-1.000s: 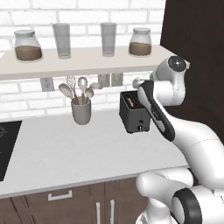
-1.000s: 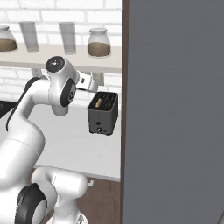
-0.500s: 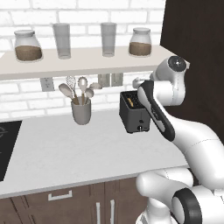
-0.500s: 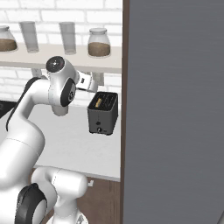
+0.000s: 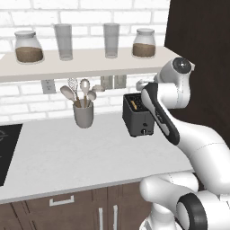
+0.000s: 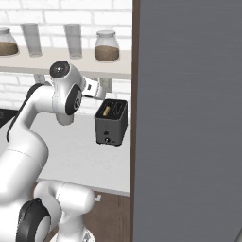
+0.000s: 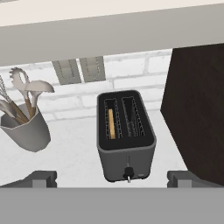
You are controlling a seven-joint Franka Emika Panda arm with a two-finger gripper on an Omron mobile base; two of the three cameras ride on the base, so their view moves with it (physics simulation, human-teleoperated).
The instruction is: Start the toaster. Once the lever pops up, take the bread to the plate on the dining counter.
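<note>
The dark toaster [image 5: 138, 118] [image 6: 111, 125] stands on the white counter against the brick wall, beside a tall dark cabinet. In the hand view the toaster [image 7: 126, 151] sits below centre, its small knob low on the front facing me. The bread [image 7: 111, 124] stands edge-up as a tan slice in its left slot, also the bread [image 6: 107, 111] from the right base. My gripper [image 7: 111, 178] [image 6: 98, 90] hovers above and in front of the toaster, just under the shelf, open and holding nothing. The plate and the dining counter are out of view.
A grey utensil cup [image 5: 83, 114] [image 7: 25, 129] with spoons and a whisk stands left of the toaster. The shelf [image 5: 58, 65] above carries jars and glasses. A dark cabinet wall [image 7: 197, 109] rises close on the toaster's right. A black cooktop [image 5: 5, 148] lies far left.
</note>
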